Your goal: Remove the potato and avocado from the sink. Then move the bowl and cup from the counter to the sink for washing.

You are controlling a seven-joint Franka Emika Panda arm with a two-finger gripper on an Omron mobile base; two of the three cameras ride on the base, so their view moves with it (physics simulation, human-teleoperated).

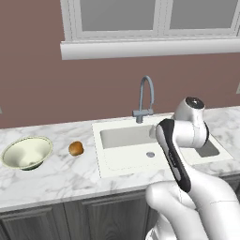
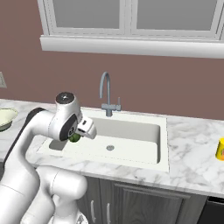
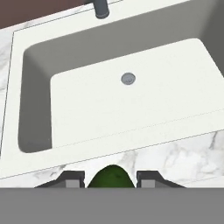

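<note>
A dark green roundish avocado [image 3: 110,176] was seen against the white, grey-veined marble counter [image 3: 175,157]; the rectangular recessed sink [image 3: 131,94] was white.

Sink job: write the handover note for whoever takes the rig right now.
Gripper: jaws shut on the avocado, held above the sink's front rim; in the right base view the fruit shows under the hand.
Potato: out of the sink, on the counter between basin and bowl.
Bowl: upright on the counter, far left of the sink.
Cup: on the counter right of the sink.
Basin holds nothing but its drain.
Done: potato out, avocado lifted.
Left: set the avocado on the counter, then move bowl and cup into the sink.
</note>
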